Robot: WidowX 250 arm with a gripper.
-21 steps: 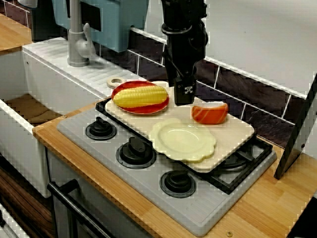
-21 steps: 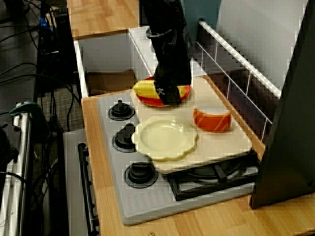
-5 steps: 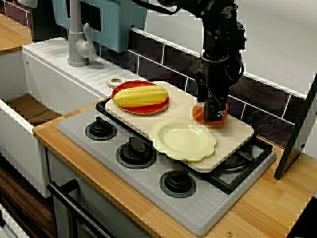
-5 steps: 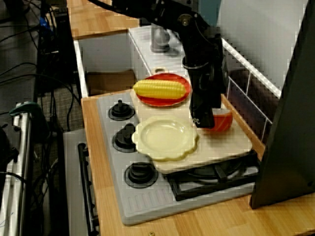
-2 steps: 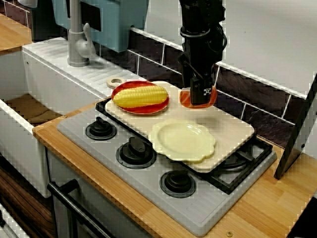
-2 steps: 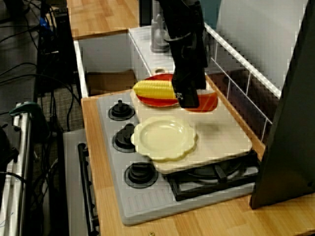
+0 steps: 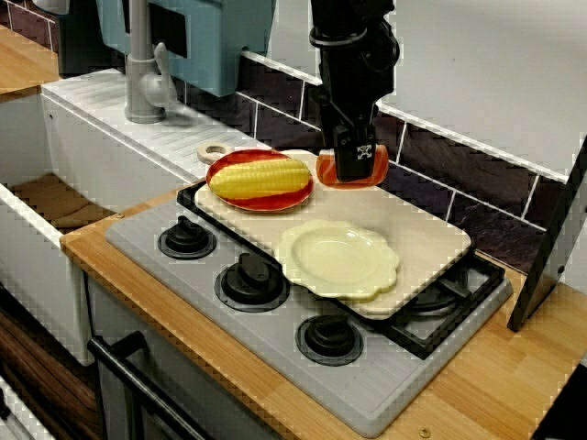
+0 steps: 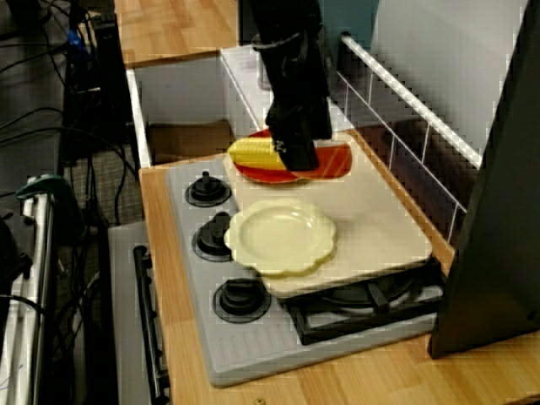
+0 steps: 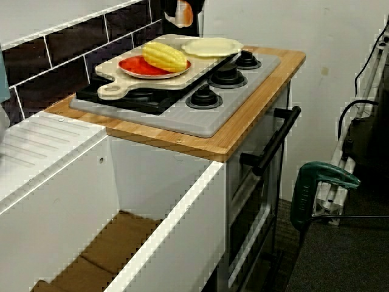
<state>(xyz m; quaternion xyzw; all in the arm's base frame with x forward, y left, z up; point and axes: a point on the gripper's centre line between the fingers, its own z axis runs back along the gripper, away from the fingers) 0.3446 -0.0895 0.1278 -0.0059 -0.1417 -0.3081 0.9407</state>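
In the front view of the stove, my black gripper (image 7: 353,167) is shut on an orange salmon slice (image 7: 378,169) and holds it just above the back edge of the wooden cutting board (image 7: 426,240). Right beside it, to the left, lies a corn cob (image 7: 261,177) on a red plate (image 7: 240,200). An empty cream scalloped plate (image 7: 339,259) sits at the board's front. From the side, the gripper (image 8: 301,159) and the salmon slice (image 8: 339,159) overlap the red plate's edge next to the corn cob (image 8: 251,152). The low view from the sink side shows the salmon slice (image 9: 184,11) raised off the board.
The board lies across a grey stove (image 7: 367,394) with three black knobs (image 7: 251,280) along its front. A grey faucet (image 7: 139,73) and a white sink (image 7: 37,220) are at the left. The board's handle, with a hole, sticks out behind the red plate. A dark panel (image 7: 550,247) leans at the right.
The gripper went from beside the corn to the salmon slice at the board's right, shut on it, lifted it and carried it left toward the red plate.
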